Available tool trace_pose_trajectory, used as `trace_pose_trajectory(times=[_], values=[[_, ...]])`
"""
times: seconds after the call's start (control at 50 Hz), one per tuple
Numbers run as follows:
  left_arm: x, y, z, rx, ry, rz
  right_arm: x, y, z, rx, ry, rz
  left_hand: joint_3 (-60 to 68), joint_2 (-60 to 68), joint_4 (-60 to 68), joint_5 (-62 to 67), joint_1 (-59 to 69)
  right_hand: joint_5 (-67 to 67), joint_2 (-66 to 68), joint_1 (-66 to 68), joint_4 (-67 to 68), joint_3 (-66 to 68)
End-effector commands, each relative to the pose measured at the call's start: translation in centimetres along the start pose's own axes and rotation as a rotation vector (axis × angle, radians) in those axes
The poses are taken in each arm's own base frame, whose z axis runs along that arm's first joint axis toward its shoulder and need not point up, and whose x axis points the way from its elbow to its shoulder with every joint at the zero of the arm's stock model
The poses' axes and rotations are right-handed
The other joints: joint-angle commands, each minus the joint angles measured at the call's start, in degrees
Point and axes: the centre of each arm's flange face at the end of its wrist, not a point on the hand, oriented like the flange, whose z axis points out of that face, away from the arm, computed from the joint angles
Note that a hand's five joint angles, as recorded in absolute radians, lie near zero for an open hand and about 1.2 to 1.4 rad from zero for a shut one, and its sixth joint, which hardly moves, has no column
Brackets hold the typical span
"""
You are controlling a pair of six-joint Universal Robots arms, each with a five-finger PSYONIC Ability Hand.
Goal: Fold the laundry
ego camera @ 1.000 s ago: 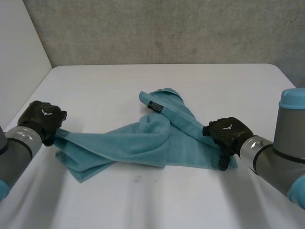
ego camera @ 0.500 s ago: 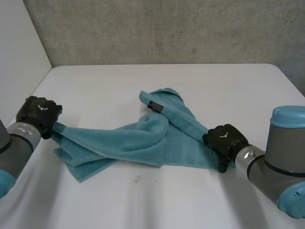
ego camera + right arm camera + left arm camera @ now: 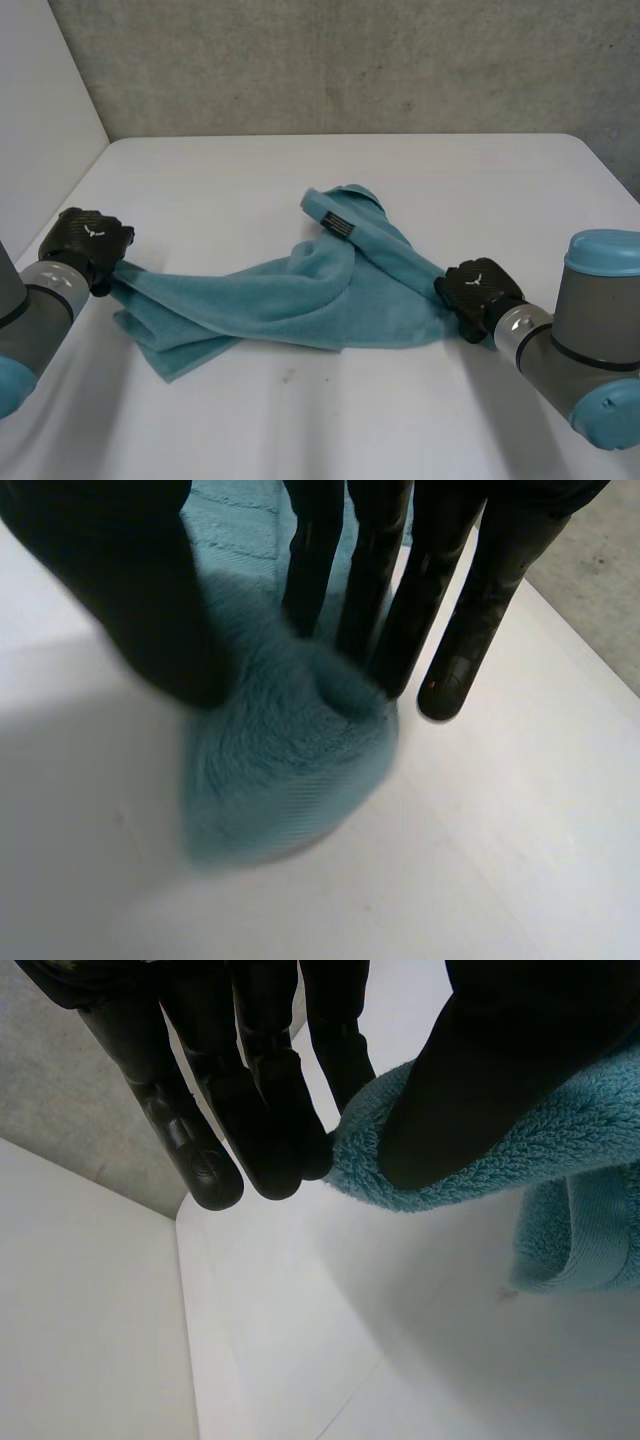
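Since a second ago, the right hand (image 3: 477, 292) has gathered in its end of the teal towel (image 3: 300, 295), fingers and thumb pinching it. Opposite, the left hand (image 3: 88, 240) pinches the other end. Bunched and twisted, the cloth lies across the counter (image 3: 330, 420); no neat fold shows yet, and spreading it flat seems to come first.
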Motion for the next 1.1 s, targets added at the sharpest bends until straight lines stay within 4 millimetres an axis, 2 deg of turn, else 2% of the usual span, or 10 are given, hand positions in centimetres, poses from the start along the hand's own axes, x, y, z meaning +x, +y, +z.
trace_pose_trajectory(times=[0.02,0.22,0.34,0.48,0.64,0.78,0.86,0.94,1.04,1.1], values=[[0.0,0.0,-0.1,0.001,0.001,-0.001,2.0,-0.3,0.4,0.03,0.076,0.015,11.8,11.4,11.5,14.3,15.7,31.5,30.1,40.3,29.1,29.4],[-0.1,-0.2,-0.4,0.003,-0.001,-0.002,6.3,-4.7,-2.4,0.142,0.239,0.003,11.8,11.4,11.5,14.3,15.7,31.5,30.1,40.3,29.1,29.4],[-1.9,-2.1,-1.9,0.058,-0.059,-0.012,10.3,-8.7,-7.2,0.149,0.311,-0.016,11.8,11.4,11.5,14.3,15.7,31.5,30.1,40.3,29.1,29.4],[-3.6,-3.3,-3.2,0.098,-0.112,-0.041,13.8,-8.6,-10.3,-0.05,0.297,-0.003,11.8,11.4,11.5,14.3,15.7,31.5,30.1,40.3,29.1,29.4],[-1.1,-1.4,-2.4,0.025,0.009,-0.051,11.2,-3.8,-7.9,-0.308,0.077,-0.149,11.8,11.4,11.5,14.3,15.7,31.5,30.1,40.3,29.1,29.4],[1.0,-1.2,0.3,0.02,0.071,-0.026,13.2,-3.8,-4.3,-0.237,0.165,-0.11,11.8,11.4,11.5,14.3,15.7,31.5,30.1,40.3,29.1,29.4],[-0.7,-4.6,3.4,0.127,0.004,-0.018,15.1,-6.2,-2.9,-0.131,0.264,-0.072,11.8,11.4,11.5,14.3,15.7,31.5,30.1,40.3,29.1,29.4],[-4.9,-10.3,5.0,0.301,-0.147,-0.009,18.8,-12.0,-2.9,0.085,0.444,-0.018,11.8,11.4,11.5,14.3,15.7,31.5,30.1,40.3,29.1,29.4],[-11.5,-17.8,4.0,0.573,-0.402,-0.03,24.6,-20.5,-6.5,0.501,0.735,0.11,11.8,11.4,11.5,14.3,15.7,31.5,30.1,40.3,29.1,29.4],[-13.9,-20.5,2.3,0.709,-0.533,-0.05,25.5,-22.0,-7.6,0.631,0.79,0.175,11.8,11.4,11.5,14.3,15.7,31.5,30.1,40.3,29.1,29.4]])
